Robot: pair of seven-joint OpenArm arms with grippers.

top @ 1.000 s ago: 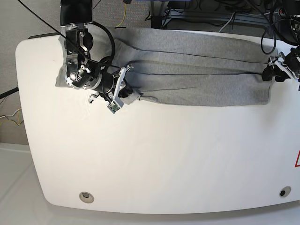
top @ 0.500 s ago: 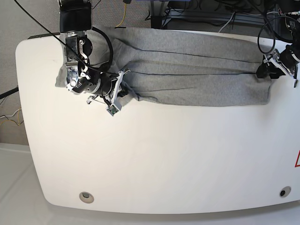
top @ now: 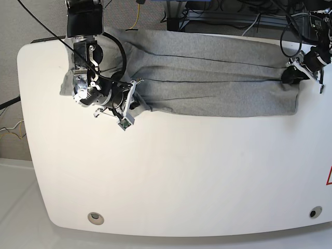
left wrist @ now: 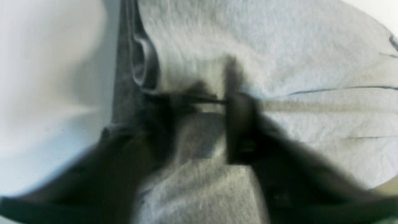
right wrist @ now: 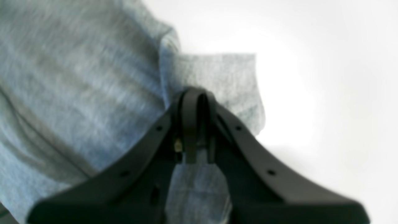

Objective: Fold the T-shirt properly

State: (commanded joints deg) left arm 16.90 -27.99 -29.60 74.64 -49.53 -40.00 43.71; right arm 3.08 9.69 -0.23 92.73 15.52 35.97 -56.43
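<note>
T-shirt lies bunched in a long band along the table's far edge. Right tool clamped on its hem near the far-left corner; left tool open over cloth at the far-right edge. Both have drawn slightly to the left since a second ago; the band sits no tauter. White table, otherwise bare; cables behind.

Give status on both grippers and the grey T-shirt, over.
Right gripper shut on the heather-grey cotton T-shirt at one end. Left gripper open at the opposite end; view blurred. Shirt lies in a long folded band across the far side of the white table. Nothing in the way.
</note>
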